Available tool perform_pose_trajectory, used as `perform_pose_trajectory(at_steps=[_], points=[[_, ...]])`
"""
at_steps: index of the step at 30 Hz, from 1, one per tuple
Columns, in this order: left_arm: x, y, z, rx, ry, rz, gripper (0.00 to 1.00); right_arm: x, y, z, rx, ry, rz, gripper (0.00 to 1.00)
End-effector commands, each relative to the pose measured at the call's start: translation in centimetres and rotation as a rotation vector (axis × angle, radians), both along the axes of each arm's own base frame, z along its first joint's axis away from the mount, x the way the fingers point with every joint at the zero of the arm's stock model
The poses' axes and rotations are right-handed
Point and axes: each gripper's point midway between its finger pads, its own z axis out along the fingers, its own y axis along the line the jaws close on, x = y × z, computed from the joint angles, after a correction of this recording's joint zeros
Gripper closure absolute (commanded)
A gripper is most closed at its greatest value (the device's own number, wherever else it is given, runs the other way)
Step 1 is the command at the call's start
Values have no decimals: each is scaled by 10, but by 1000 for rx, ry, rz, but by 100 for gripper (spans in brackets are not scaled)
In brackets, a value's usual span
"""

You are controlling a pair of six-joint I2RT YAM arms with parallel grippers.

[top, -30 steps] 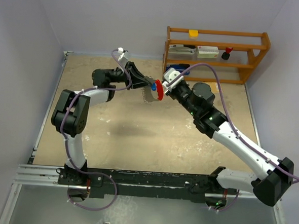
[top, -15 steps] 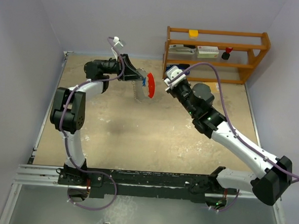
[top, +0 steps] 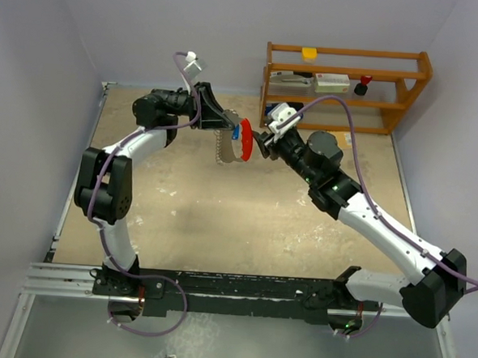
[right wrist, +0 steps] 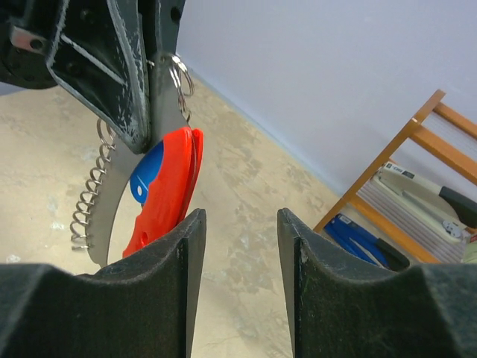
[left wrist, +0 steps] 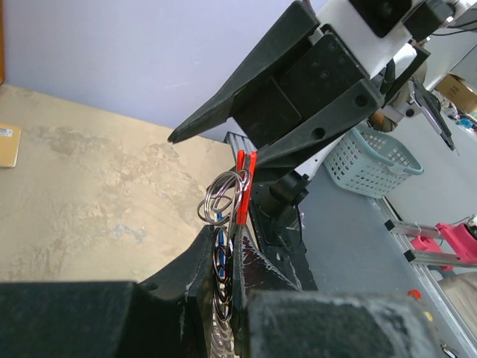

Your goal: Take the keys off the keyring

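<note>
The left pincer (top: 223, 128) is closed on the keyring (top: 243, 145) and holds it clear of the surface (top: 220, 218), at the far middle of the scene. The right pincer (top: 262, 141) has its jaws parted to a moderate gap with nothing in them, tips just right of the red fob (top: 246, 147). A blue-headed key (right wrist: 147, 179) and a wire coil (right wrist: 88, 205) hang with the fob.

Judged step: approach for a grip on the fob; no key appears to be off yet. The next move calls for the right pincer to close on the fob, while the left lets go.

The right wrist view shows the fob's broad face and the blue head. The left wrist view shows the fob edge-on, plus the split rings (left wrist: 221, 198), which are hard to make out from above. No other silver keys can be picked out.
</note>
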Motion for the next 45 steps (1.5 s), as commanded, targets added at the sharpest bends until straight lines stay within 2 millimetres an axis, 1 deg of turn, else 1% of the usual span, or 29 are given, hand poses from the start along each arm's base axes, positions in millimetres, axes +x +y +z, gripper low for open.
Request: perform_pose_trajectory(at_steps=[1, 4, 5, 8, 9, 11, 17, 20, 25, 27, 28, 30, 31, 32, 35, 36, 37, 38, 40, 42, 45], points=[[-8, -1, 19, -87, -184, 7, 100, -15, -3, 53, 104, -109, 20, 53], [-7, -1, 19, -86, -194, 7, 100, -22, -11, 59, 108, -114, 12, 51], [-7, -1, 21, -87, -199, 8, 100, -27, -9, 59, 111, -106, 38, 51], [-4, -2, 22, -90, -198, 7, 100, -35, -11, 65, 126, -109, 55, 48], [-4, -2, 23, -94, -197, 8, 100, -38, -9, 67, 143, -105, 75, 47], [-3, -3, 24, -102, -197, 12, 100, -41, -5, 65, 151, -90, 100, 44], [-9, -2, 33, -122, -220, 18, 100, -34, 12, 50, 147, -39, 142, 36], [-17, -3, 38, -132, -238, 13, 100, -28, 16, 49, 152, -47, 138, 35], [-28, -8, 41, -142, -255, -3, 100, -20, 27, 48, 150, -51, 153, 37], [-30, -9, 42, -144, -255, -6, 100, -18, 30, 47, 150, -54, 160, 44], [-30, -8, 42, -142, -256, -7, 100, -17, 31, 47, 149, -53, 160, 52], [-30, -9, 41, -143, -255, -7, 100, -16, 32, 48, 148, -55, 159, 74], [-29, -9, 41, -142, -254, -6, 100, -15, 32, 48, 148, -55, 159, 89], [-28, -9, 39, -140, -249, -7, 100, -16, 32, 49, 150, -54, 158, 100], [-22, -11, 35, -127, -225, -13, 99, -18, 28, 53, 145, -64, 154, 100], [-20, -12, 32, -121, -209, -18, 84, -19, 27, 54, 138, -69, 154, 100], [-17, -12, 29, -110, -193, -24, 51, -20, 26, 55, 134, -73, 151, 100], [-14, -13, 26, -99, -178, -30, 44, -21, 24, 58, 131, -81, 148, 100], [-10, -14, 19, -76, -153, -40, 37, -20, 18, 61, 130, -93, 119, 100], [-6, -13, 15, -67, -127, -39, 34, -18, 11, 66, 127, -116, 85, 100], [-2, -11, 12, -64, -120, -30, 31, -16, 6, 69, 130, -124, 60, 100]])
